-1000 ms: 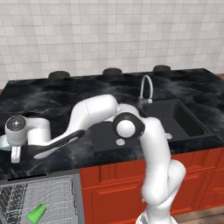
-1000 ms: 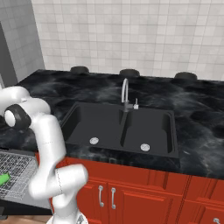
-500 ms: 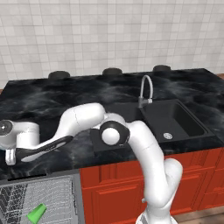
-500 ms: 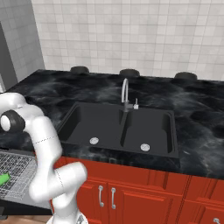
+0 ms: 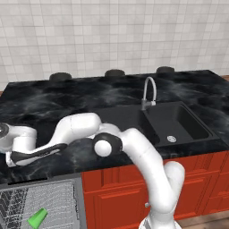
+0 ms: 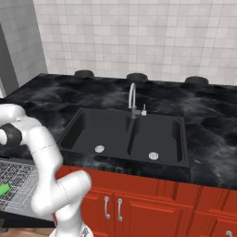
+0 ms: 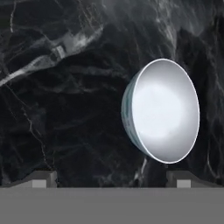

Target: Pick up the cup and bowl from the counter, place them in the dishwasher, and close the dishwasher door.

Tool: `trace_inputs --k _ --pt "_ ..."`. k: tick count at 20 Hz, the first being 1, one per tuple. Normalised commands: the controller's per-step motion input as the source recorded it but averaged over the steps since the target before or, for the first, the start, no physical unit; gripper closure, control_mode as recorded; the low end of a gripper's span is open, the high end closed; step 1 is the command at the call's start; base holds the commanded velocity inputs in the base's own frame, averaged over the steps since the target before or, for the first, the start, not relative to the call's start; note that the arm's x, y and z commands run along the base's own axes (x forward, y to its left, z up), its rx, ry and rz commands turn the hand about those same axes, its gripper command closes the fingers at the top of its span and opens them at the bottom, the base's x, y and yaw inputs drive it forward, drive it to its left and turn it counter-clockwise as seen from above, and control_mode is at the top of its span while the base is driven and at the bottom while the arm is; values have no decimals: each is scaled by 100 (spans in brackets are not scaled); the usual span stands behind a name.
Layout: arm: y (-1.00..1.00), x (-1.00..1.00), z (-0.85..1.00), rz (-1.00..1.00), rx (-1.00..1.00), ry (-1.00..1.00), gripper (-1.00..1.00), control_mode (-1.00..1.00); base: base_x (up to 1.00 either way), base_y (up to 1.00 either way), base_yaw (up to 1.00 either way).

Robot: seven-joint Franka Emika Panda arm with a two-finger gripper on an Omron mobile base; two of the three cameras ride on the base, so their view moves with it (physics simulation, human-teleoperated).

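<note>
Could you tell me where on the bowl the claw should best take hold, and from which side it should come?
Probably the rim. The bowl rests tipped on its side on the counter, a thin-walled shallow dish, so one finger inside and one outside would pinch its wall. The open claw looks down on it, so descending from above after centring over the near rim seems best.

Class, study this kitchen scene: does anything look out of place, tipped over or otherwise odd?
Two things: the green cup lies on its side in the dishwasher rack, not upright. The bowl lies tipped on its side on the counter.
</note>
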Motion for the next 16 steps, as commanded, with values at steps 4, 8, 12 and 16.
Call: trace_inputs --k 4,8,12,16 --pt "31 42 -35 11 0 0 -100 -100 0 0 0" --pt "32 40 -25 13 0 0 -100 -100 0 0 0" --pt "35 37 -21 12 -1 0 -100 -100 0 0 0" --pt "39 37 -22 11 -3 0 100 -100 0 0 0"
